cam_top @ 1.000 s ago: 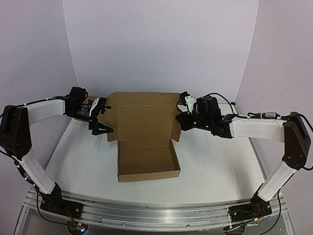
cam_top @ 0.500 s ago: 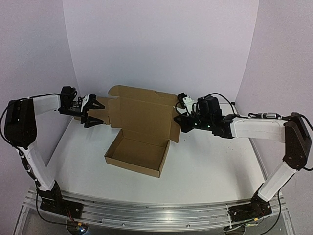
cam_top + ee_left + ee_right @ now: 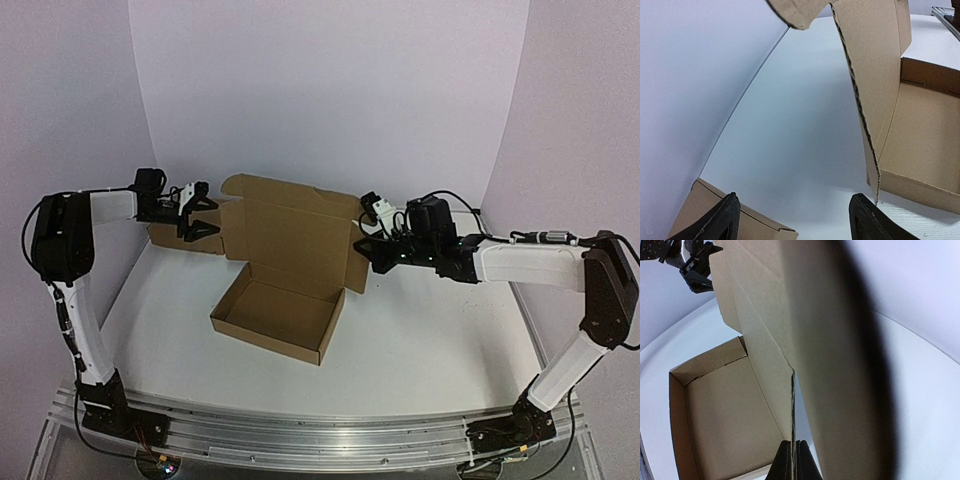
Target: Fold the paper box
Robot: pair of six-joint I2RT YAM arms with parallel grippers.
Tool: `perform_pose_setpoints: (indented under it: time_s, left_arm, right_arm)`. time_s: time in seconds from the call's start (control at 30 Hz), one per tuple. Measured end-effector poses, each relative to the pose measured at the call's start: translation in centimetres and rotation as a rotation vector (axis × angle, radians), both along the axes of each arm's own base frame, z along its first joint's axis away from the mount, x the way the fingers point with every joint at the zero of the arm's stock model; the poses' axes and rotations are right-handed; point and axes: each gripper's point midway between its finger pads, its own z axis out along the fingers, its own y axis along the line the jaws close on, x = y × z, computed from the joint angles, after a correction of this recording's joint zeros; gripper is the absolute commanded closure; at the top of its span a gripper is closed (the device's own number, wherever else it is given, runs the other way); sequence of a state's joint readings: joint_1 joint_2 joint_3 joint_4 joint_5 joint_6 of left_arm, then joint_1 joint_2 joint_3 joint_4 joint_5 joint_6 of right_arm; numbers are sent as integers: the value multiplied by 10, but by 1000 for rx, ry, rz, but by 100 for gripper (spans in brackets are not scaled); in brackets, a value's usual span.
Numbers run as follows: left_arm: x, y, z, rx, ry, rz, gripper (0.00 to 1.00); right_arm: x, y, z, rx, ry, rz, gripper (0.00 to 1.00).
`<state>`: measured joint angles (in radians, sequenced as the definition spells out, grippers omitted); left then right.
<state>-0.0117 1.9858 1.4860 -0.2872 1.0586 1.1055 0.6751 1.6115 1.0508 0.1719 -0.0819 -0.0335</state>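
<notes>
Brown cardboard of the paper box [image 3: 278,318] sits at the centre of the top view. Its shallow tray lies flat on the white tabletop [image 3: 420,340], turned a little askew, while the lid panel [image 3: 290,235] stands upright along the tray's far edge. The right gripper [image 3: 366,247], at the lid's right end, has its jaws pinched thin on the edge of the side flap [image 3: 355,265]. The right wrist view shows the tips meeting on that cardboard edge, probably to hold the lid raised and steady. The left gripper [image 3: 203,222] hovers at the upper left beside the lid's other flap, jaws spread wide with nothing between them, apparently lined up to take that flap next. Just beneath it, a second cardboard box [image 3: 695,210] lies near the backdrop, apart from the work.
</notes>
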Motion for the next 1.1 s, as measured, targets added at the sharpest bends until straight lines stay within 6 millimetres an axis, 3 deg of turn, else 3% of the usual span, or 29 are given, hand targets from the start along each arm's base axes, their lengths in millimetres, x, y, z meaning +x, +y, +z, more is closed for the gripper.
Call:
perform_pose_setpoints:
  time_s: [0.13,0.47,0.77,1.1]
  left_arm:
    - [-4,-12,-1,14,-22,-34,19]
    - [-39,-50,-15,31,-6,-178,18]
    - [-63,-61,-17,-11,89,-234,14]
    - [-107,-83,3,-67,185,-303,12]
  right_arm:
    - [0,0,0,-1,-1,5,100]
    - [1,0,0,-1,0,4,100]
    - [7,-6,-1,-1,6,-32,100]
    - [23,-15,-5,21,36,-130,100]
